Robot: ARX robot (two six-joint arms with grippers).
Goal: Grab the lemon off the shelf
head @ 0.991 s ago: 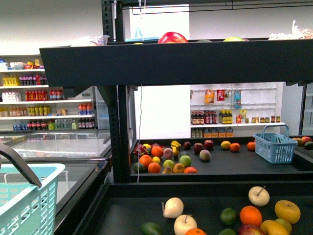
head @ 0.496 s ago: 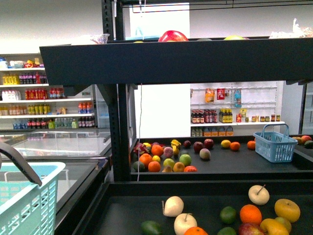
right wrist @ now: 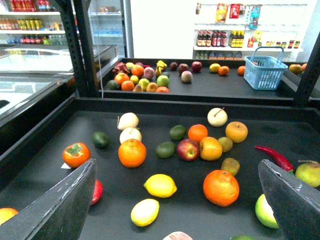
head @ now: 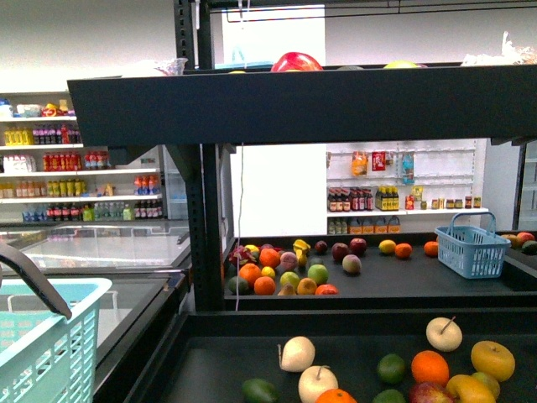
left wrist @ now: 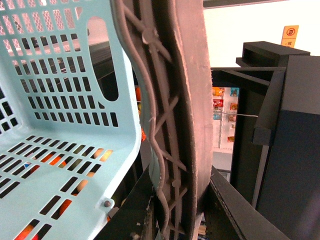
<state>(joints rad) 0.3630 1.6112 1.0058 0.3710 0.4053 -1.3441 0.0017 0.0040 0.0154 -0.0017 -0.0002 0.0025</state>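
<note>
In the right wrist view a yellow lemon lies on the dark lower tray of the black shelf, with a paler yellow lemon just beside it. My right gripper hangs open above that tray. Its two dark fingers stand wide on either side of the lemons and touch nothing. My left gripper is shut on the grey handle of a light teal basket. That basket shows at the lower left of the front view, left of the rack.
Oranges, apples, limes, a persimmon and a red chilli surround the lemons. The upper tray overhangs the lower one. A black post stands at the left. A blue basket sits on the rear rack. A glass freezer lies further left.
</note>
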